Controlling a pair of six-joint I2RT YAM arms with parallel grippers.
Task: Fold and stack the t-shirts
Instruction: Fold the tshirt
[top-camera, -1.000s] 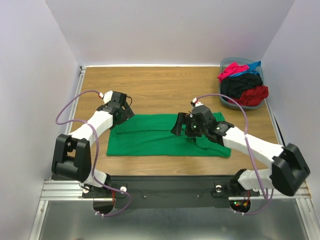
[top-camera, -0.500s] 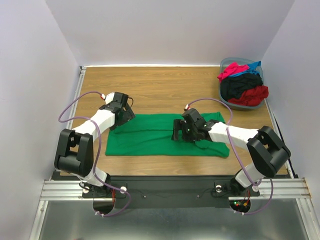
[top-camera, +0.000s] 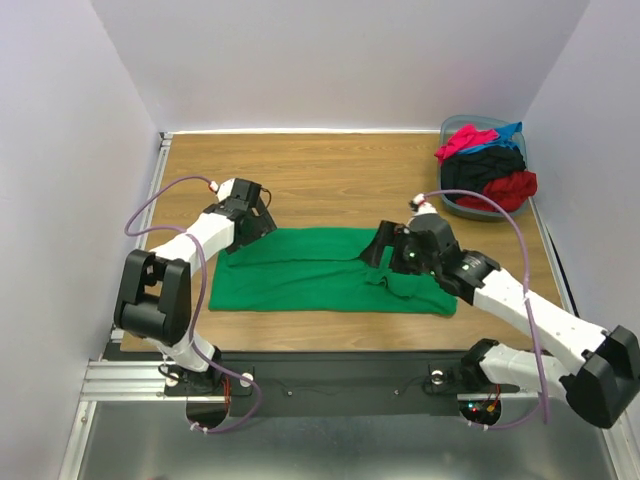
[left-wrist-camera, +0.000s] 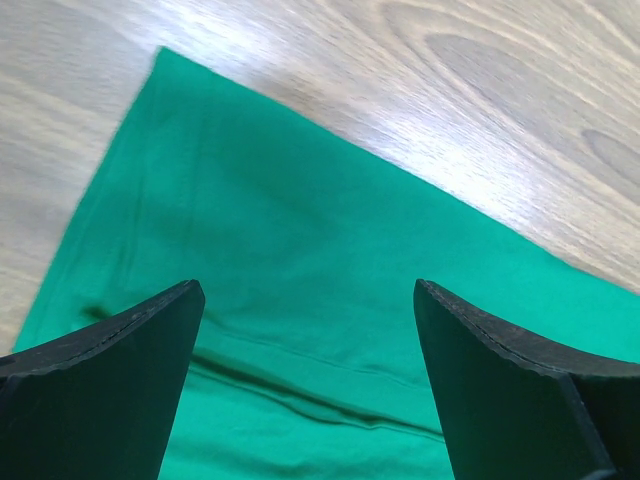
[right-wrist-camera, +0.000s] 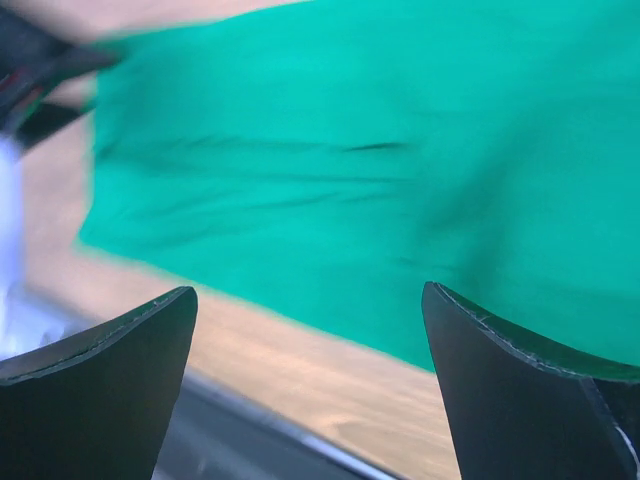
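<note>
At centre-front of the wood surface (top-camera: 330, 170): green t-shirt (top-camera: 300, 275) laid out flat as a long band running L–R, near edge roughly parallel w/ the surface's front edge. L part smooth. R part rumpled, w/ a small bunched fold near the R end. A faint crease line runs lengthwise thru the middle.

L end effector (left-wrist-camera: 305, 295): jaws spread wide, nothing between them. Sits over the shirt's far-L corner; wrist view looks down on that corner's straight edge w/ bare wood beyond it. Cloth contact: can't tell from above.

R end effector (right-wrist-camera: 310, 295): also released, jaws wide apart, nothing gripped. Sits over the R portion of the green shirt, next to the rumpled bit. Wrist view is blurred; it shows green cloth filling most of the frame, w/ a strip of wood and the surface's front edge below. Whether it touches the cloth: can't tell.

Far-R corner: grey-blue plastic bin (top-camera: 462, 210), well apart from the green shirt. Inside it, a heap of other shirts: pink-red shirt (top-camera: 462, 140) on top at L, blue shirt (top-camera: 508, 132) peeking out at the back, black shirt (top-camera: 485, 168) in the middle, red shirt (top-camera: 510, 188) at front-R. All crumpled, none folded.

Green shirt is the only garment out on the surface.
</note>
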